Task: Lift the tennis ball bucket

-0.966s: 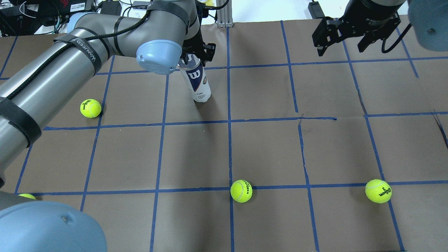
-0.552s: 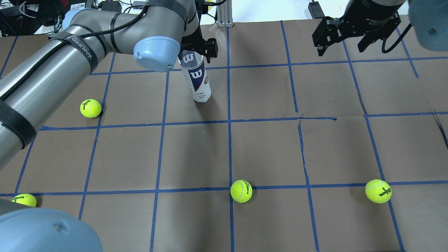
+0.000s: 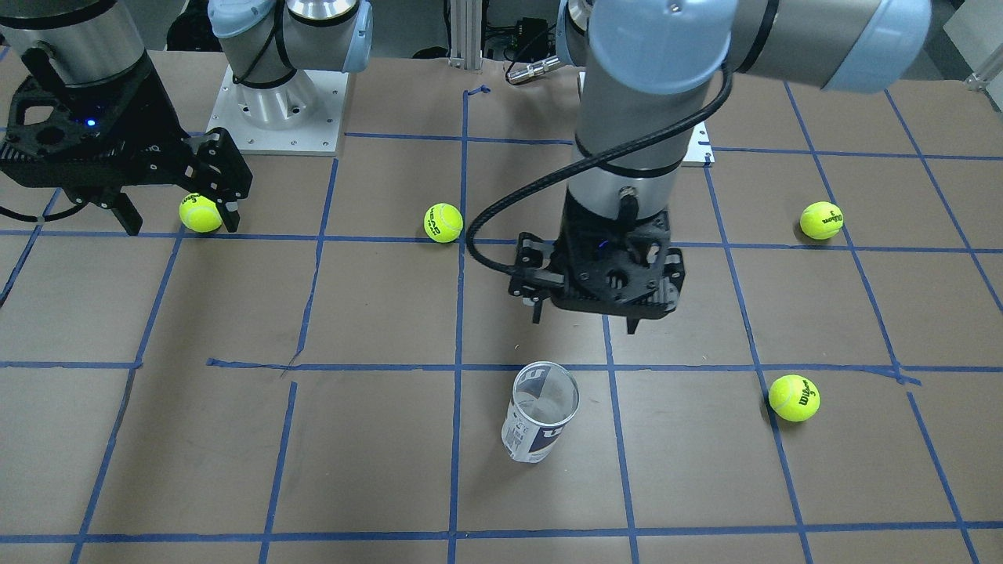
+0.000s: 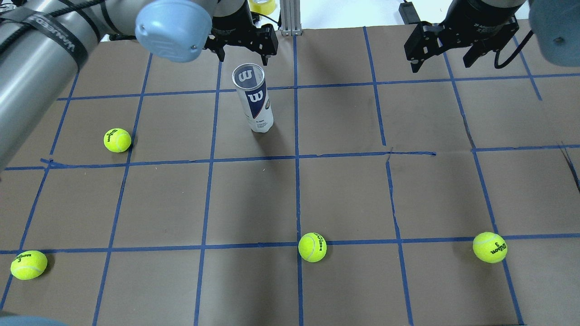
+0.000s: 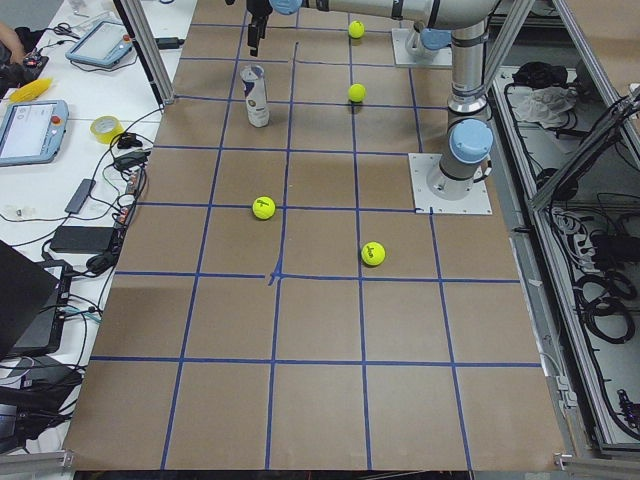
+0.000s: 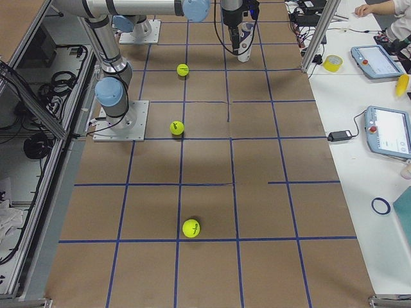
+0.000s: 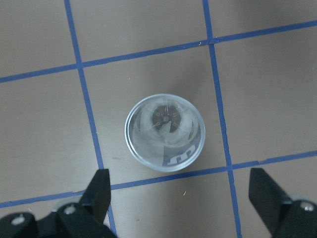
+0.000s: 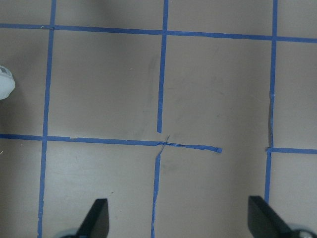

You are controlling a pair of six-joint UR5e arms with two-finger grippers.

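The tennis ball bucket [image 4: 253, 97] stands upright and open-topped on the brown table; it is a clear can with a navy and white W label. It also shows in the front view [image 3: 541, 413] and, from above, in the left wrist view [image 7: 165, 131]. My left gripper [image 4: 242, 47] is open and empty. It hangs above the bucket and touches nothing [image 3: 584, 321] [image 7: 181, 198]. My right gripper [image 4: 439, 64] is open and empty, high over the far right of the table [image 3: 180, 225] [image 8: 181, 223].
Several yellow-green tennis balls lie on the table: one at the left [image 4: 117, 140], one at the near middle [image 4: 312, 246], one at the near right [image 4: 490, 247], one at the near left [image 4: 28, 265]. Blue tape lines grid the brown paper [image 4: 294, 199].
My left gripper was down around the bucket's top. It has let go and risen clear. The bucket stands upright in the same spot. The right arm has not moved.
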